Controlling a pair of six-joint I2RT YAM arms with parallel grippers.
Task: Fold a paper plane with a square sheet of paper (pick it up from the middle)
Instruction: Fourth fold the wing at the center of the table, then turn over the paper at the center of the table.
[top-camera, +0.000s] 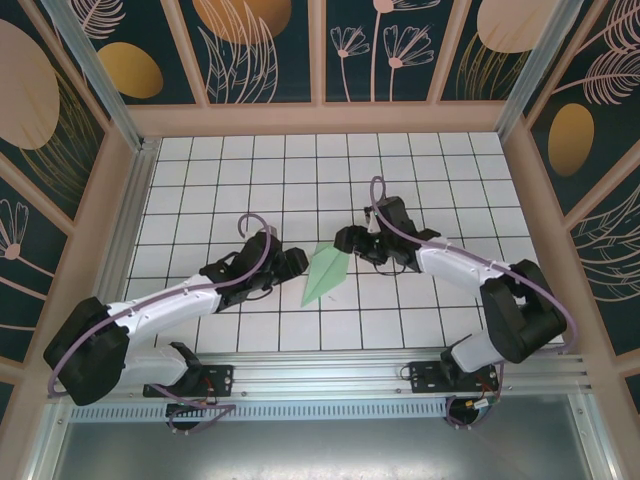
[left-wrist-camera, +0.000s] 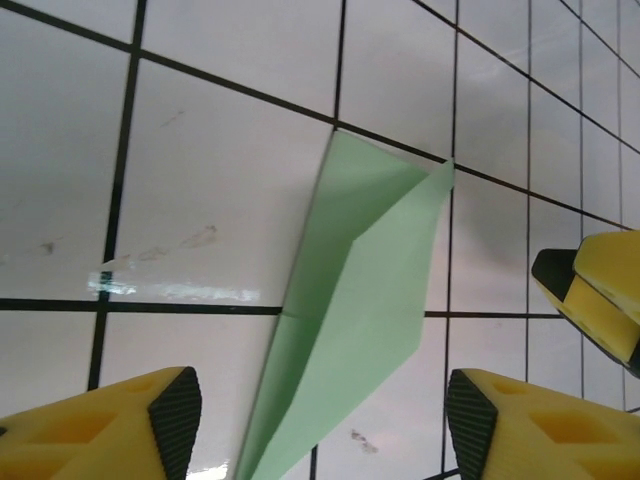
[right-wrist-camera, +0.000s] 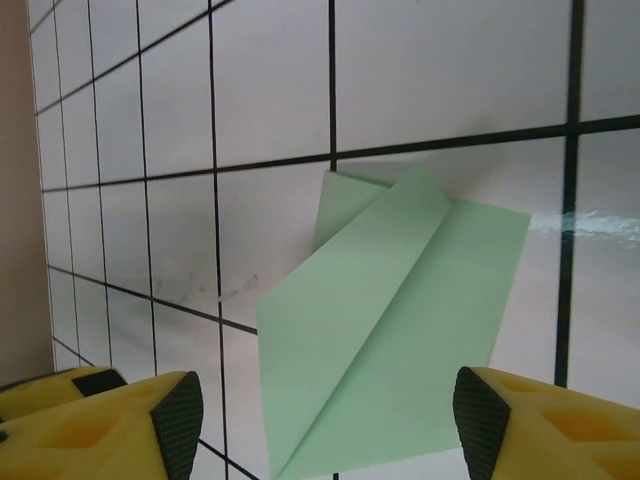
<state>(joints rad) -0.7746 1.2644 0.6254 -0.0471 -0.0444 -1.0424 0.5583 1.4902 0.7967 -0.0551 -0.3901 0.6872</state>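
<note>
Here, paper plane (top-camera: 324, 274) lies between jaws.

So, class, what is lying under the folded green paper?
The paper plane lies on the white tiled table; black grid lines run in under its edges. The patch of tile directly beneath is covered, so nothing there can be checked.

Work surface: table (top-camera: 200, 185), white tiles w/ dark grid lines, faint scuff marks (left-wrist-camera: 195, 238). One item lies flat nr centre: light green paper plane (top-camera: 325, 275), pointed tip twd near-left.
</note>
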